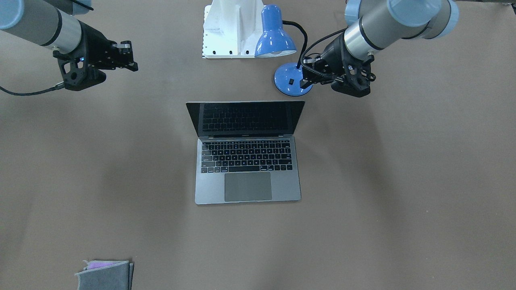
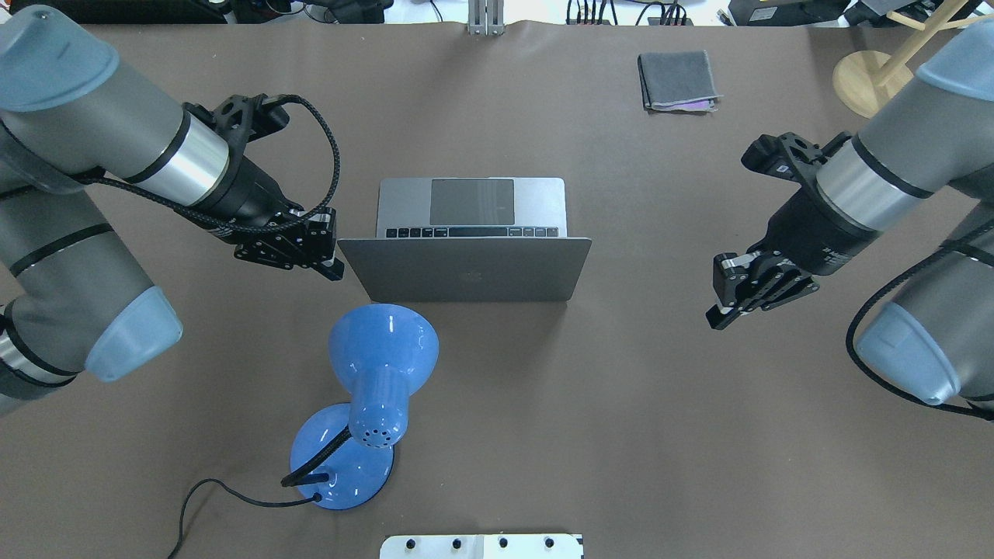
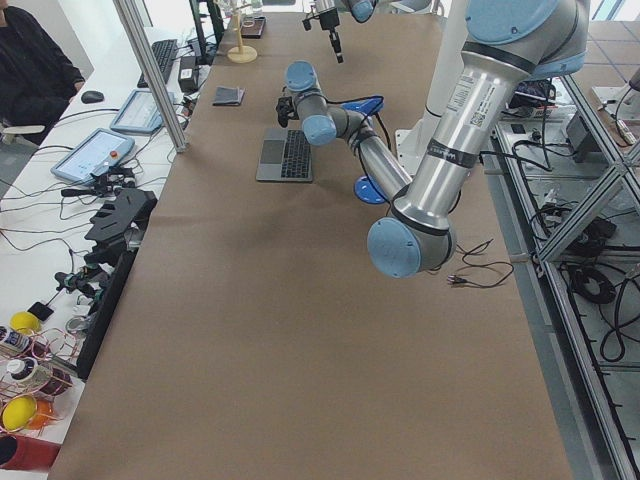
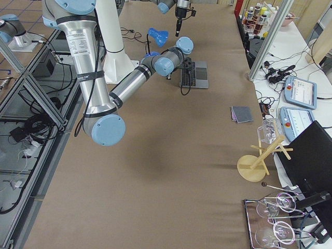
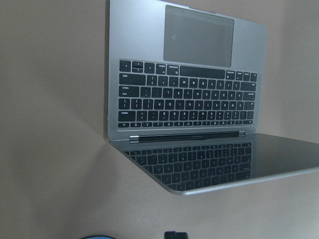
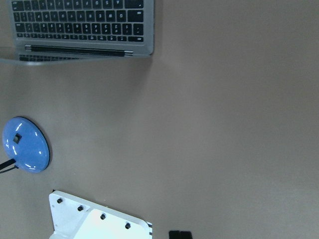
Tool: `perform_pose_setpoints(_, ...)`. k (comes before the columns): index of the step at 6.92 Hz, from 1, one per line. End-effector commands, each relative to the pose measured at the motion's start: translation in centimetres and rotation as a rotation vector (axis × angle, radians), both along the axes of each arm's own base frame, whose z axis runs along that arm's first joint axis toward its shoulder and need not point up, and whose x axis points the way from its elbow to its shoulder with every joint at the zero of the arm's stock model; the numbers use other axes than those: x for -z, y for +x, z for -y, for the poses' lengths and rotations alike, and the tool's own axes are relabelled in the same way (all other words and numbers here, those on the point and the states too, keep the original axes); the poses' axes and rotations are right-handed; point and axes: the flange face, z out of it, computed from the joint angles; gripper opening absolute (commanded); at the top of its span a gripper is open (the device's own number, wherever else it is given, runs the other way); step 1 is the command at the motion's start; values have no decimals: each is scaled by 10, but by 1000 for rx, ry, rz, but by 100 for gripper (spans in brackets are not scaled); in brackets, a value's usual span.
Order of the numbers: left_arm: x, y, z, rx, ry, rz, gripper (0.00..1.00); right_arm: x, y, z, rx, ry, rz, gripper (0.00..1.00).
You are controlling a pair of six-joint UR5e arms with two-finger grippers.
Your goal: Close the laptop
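The laptop (image 1: 248, 161) stands open in the middle of the table, a slim grey one with black keys and a dark screen. From overhead I see the back of its lid (image 2: 466, 268), raised towards the robot. It also shows in the left wrist view (image 5: 184, 99) and partly in the right wrist view (image 6: 84, 25). My left gripper (image 2: 332, 260) hovers just beside the lid's left edge, fingers together and empty; it also shows in the front view (image 1: 308, 79). My right gripper (image 2: 721, 307) is shut and empty, well to the right of the laptop.
A blue desk lamp (image 2: 373, 373) stands on the robot's side of the lid, its round base (image 1: 290, 80) near my left gripper. A folded grey cloth (image 2: 677, 80) lies at the far right. A white mounting plate (image 1: 229, 28) is by the robot's base. A wooden stand (image 2: 870, 74) is at the far right corner.
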Motion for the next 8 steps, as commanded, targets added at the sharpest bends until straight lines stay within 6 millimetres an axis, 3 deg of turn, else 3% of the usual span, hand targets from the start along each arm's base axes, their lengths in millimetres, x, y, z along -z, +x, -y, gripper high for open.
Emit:
perform_pose_setpoints(1, 2, 13, -5, -18, 1, 2, 0, 54, -44, -8, -7, 13, 5, 0)
perform_pose_setpoints(3, 7, 24, -1, -23, 3, 4, 0, 73, -79, 15, -35, 46, -17, 0)
perform_pose_setpoints(6, 6, 33, 6, -24, -3, 12, 0, 77, -104, 43, -69, 57, -57, 0)
perform_pose_setpoints(7, 5, 35, 8, -25, -6, 16, 0, 77, -108, 48, -79, 59, -68, 0)
perform_pose_setpoints(8, 7, 42, 13, -26, -8, 18, 0, 78, -98, 58, -105, 71, -55, 0)
